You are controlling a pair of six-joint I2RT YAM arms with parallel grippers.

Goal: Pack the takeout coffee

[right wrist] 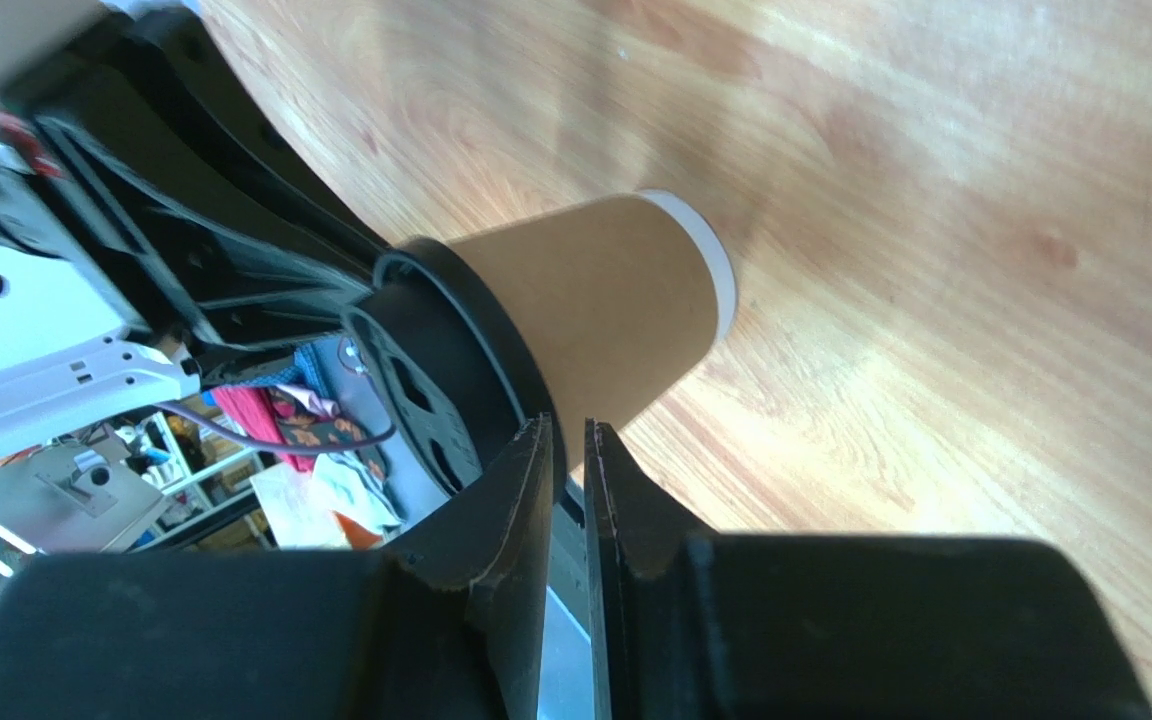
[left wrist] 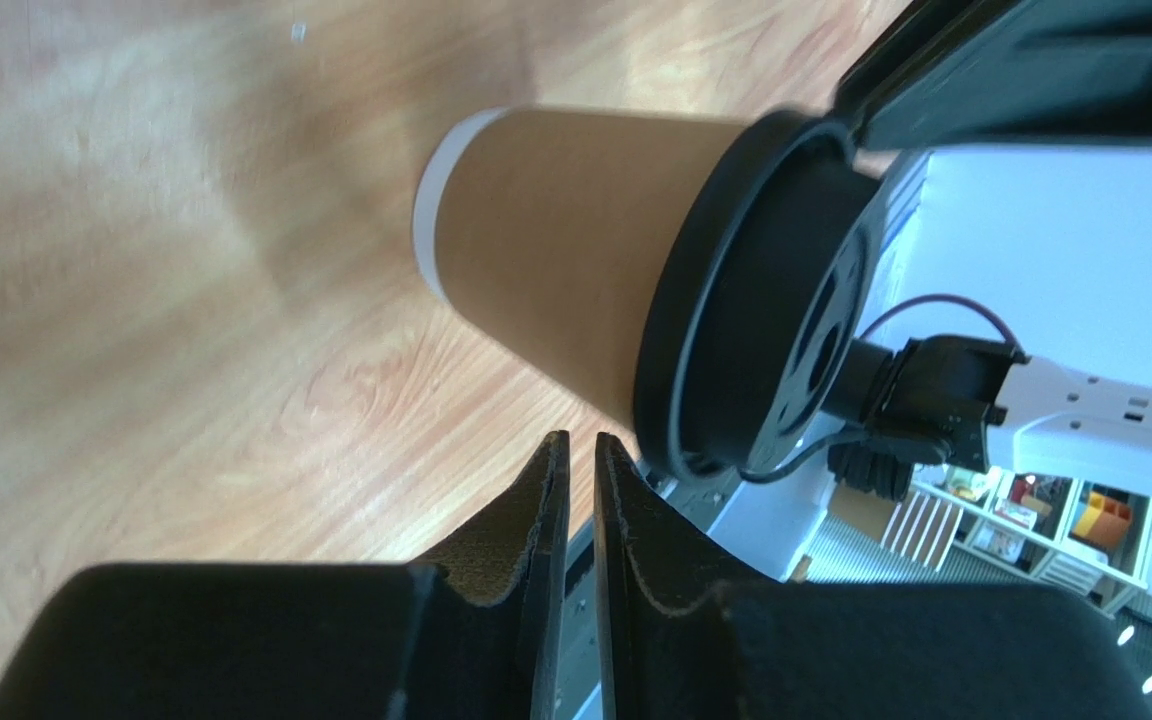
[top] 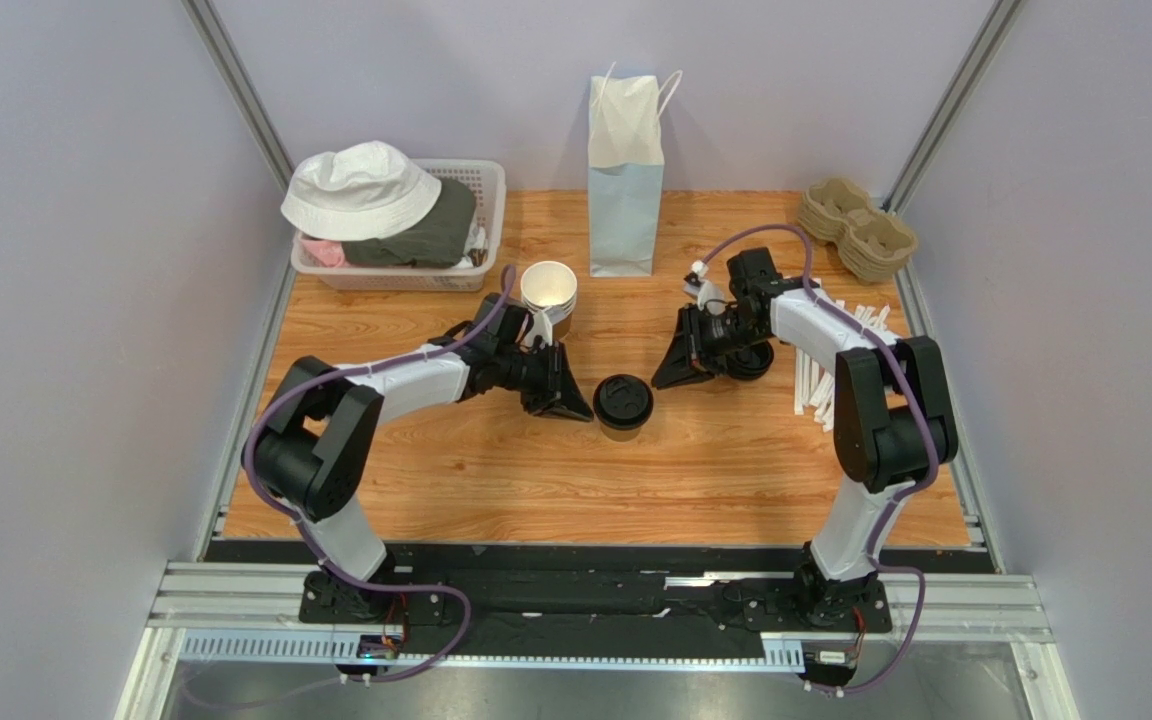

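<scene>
1. The wooden table carried everything. Two arms reached over it from the near edge.
2. The coffee cup stood upright in the middle of the table, between the two pincers. It was brown with a white band at the bottom and had a black lid on top.
3. The left pincer was just beside the cup, on its left. Its fingers were almost pressed together with only a thin gap, and they pinched nothing.
4. The right pincer was near the cup on its right, a little farther back. Its fingers also left just a thin gap and pinched nothing.
5. I could not tell if either pincer touched the cup.
6. A stack of open white cups stood behind the left pincer.
7. Black lids lay behind the right pincer, partly hidden, with white straws beside them.
8. At the far edge stood a white paper bag. To its left was a basket with a white hat on top. At the far right lay cardboard cup trays.
</scene>
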